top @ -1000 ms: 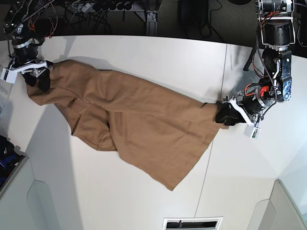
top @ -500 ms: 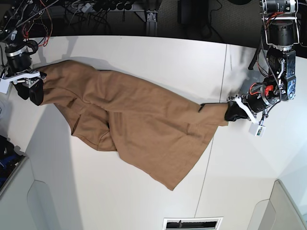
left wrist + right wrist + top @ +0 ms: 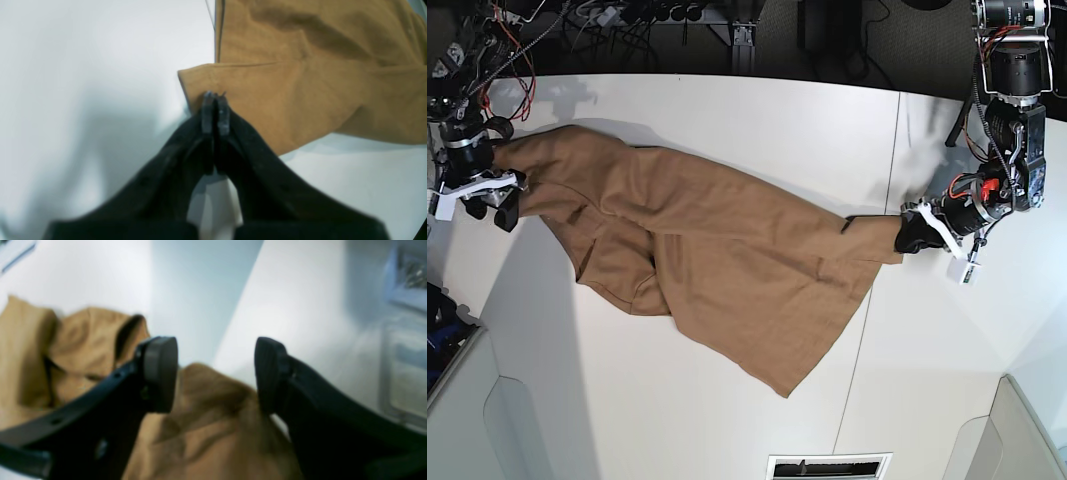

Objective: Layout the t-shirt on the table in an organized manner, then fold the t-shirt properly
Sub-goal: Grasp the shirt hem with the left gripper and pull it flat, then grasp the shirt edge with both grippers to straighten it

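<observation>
A: Where does the t-shirt (image 3: 707, 260) lie?

B: Spread slantwise over the white worktop (image 3: 757, 110), running from the far corner on the base view's left toward its right side. It is rumpled, not flat: a fold bunches along its near-left part and one pointed corner reaches toward the near edge.

A: And the left gripper (image 3: 215, 113)?

B: Its fingers (image 3: 223, 116) are pressed together on a hemmed corner of the t-shirt, at the end of the cloth on the base view's right, just past the thin dark seam in the worktop.

A: The right gripper (image 3: 215, 373)?

B: Its fingers (image 3: 160, 373) stand wide apart. The wrist view shows cloth below and between them, but the picture is blurred, so I cannot tell whether either finger touches it. In the base view that gripper sits at the shirt's far-left tip, close to the worktop's left edge.

A: How much open room is there?

B: Bare white surface lies along the far edge above the shirt, across the whole near side, and to the right beyond the left gripper. The left edge is tight.

A: Any containers?

B: A bin edge shows at the lower left of the base view; its contents are too small to make out.
</observation>
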